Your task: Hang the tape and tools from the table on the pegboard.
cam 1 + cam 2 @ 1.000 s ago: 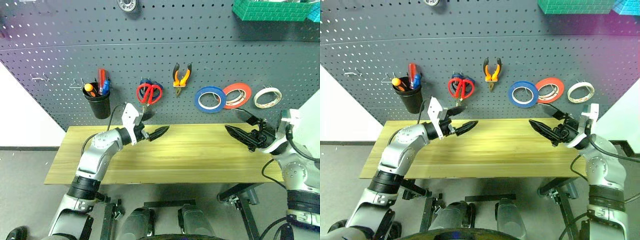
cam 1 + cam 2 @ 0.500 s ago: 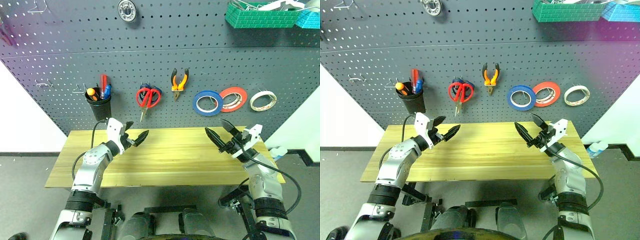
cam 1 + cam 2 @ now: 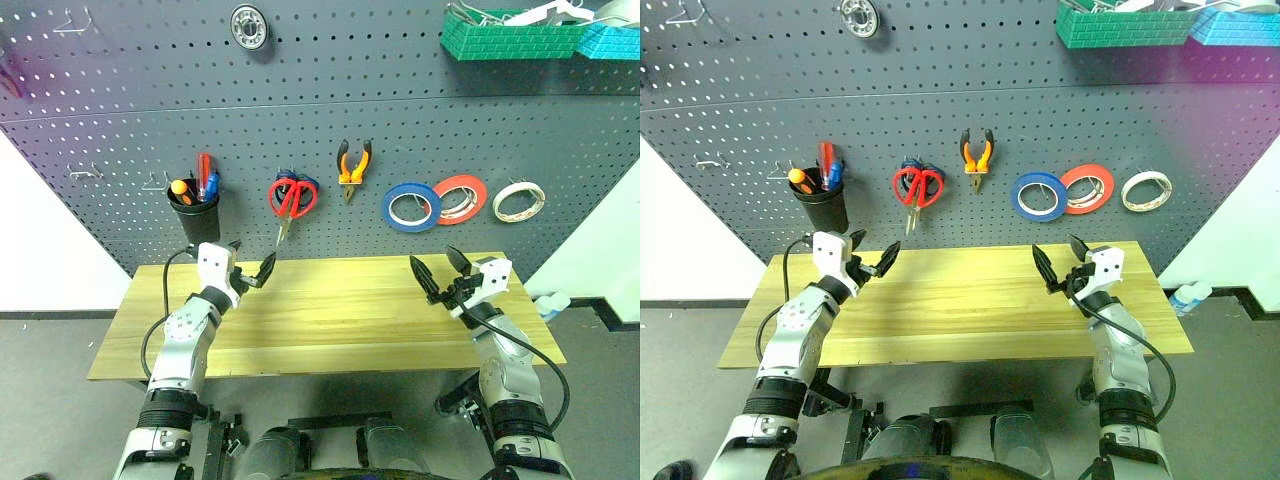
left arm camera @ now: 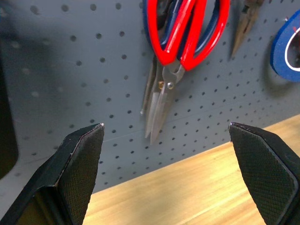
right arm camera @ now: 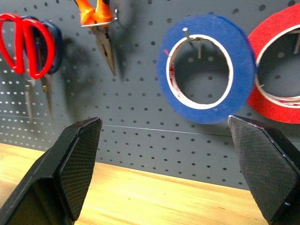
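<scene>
While both arms have dropped lower, left tool [image 3: 255,273] and right tool [image 3: 437,272] stay spread, empty.

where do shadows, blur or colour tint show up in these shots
Right wrist view: the pliers throw a soft dark shadow on the pegboard. Left wrist view: the red-handled scissors look slightly soft. Right eye view: a magenta tint on the pegboard's upper right. Left eye view: bulging lens distortion.
</scene>
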Motion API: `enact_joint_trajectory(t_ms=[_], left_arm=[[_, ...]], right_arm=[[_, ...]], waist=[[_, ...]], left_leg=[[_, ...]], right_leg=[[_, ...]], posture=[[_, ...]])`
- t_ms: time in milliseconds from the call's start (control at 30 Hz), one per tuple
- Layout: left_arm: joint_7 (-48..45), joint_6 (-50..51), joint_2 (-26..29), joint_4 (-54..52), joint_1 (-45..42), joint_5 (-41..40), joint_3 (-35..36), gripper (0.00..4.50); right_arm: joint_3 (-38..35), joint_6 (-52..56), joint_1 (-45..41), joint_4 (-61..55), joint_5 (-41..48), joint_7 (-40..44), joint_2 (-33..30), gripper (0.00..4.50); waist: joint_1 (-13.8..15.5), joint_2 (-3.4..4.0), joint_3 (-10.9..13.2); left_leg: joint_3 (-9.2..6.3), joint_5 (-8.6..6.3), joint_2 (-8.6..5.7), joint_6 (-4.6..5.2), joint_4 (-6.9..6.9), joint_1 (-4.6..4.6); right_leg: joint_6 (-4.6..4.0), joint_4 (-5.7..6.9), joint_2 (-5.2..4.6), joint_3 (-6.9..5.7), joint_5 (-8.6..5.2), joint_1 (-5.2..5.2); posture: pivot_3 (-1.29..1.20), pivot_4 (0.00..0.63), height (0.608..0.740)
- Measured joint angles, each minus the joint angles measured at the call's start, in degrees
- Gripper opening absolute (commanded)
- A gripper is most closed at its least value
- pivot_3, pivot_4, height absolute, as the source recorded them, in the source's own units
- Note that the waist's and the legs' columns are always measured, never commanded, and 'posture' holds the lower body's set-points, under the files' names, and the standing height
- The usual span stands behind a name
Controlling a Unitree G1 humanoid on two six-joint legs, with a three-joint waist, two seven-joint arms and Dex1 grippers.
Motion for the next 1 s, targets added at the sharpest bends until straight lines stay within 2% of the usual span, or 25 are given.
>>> enact_joint_trajectory(t_ms=[300,700,1000], left_arm=[[1.33,-1.65,0.09,0.56,-0.05,0.65,0.04,4.44],[1.61,-2.98,0.17,2.27,-1.09,1.78,-0.01,4.44],[3.19,-4.94,0.62,2.67,-3.72,2.38,0.45,4.44]], right_arm=[[-0.24,-2.84,-0.43,3.2,-1.82,-3.97,-0.59,4.5],[0.33,-3.79,-0.58,4.33,-2.55,-4.98,-0.97,4.5],[0.42,-4.8,-0.62,4.93,-2.9,-5.51,-1.31,4.5]], waist=[[-0.63,0.04,-0.1],[-3.36,0.06,-0.14],[-3.42,0.05,-0.16]], left_leg=[[0.0,0.0,0.0,0.0,0.0,0.0],[-0.02,0.0,0.0,0.01,0.01,0.0],[-0.03,0.0,0.0,0.01,0.01,0.0]], right_leg=[[0.0,0.0,0.0,0.0,0.0,0.06],[0.02,-0.01,0.0,-0.01,-0.01,0.17],[0.02,0.0,0.0,-0.01,-0.01,0.17]], posture=[[-0.2,0.0,0.74],[-0.23,0.0,0.74],[-0.21,0.0,0.74]])
